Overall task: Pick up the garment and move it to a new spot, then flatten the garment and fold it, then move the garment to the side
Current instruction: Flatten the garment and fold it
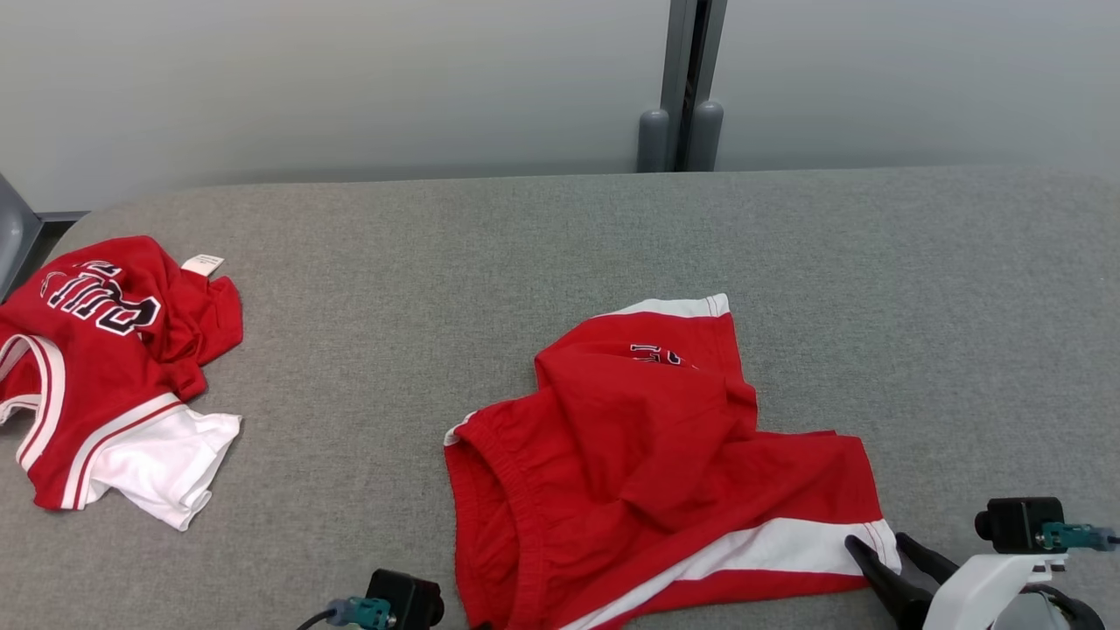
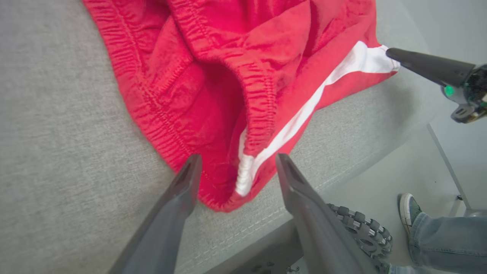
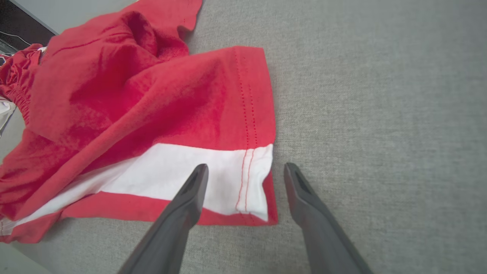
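Red shorts (image 1: 647, 455) are shown, banded with a white side stripe and stitched in red. A second red garment (image 1: 96, 367) is trimmed in white and lettered in black outlined white. The surface (image 1: 525, 254) beneath is seen as flecked grey.

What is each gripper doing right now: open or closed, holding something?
Left gripper: open, gripping nothing, at the waistband of the red shorts.
Right gripper: open, gripping nothing, at the shorts' white-striped hem corner.
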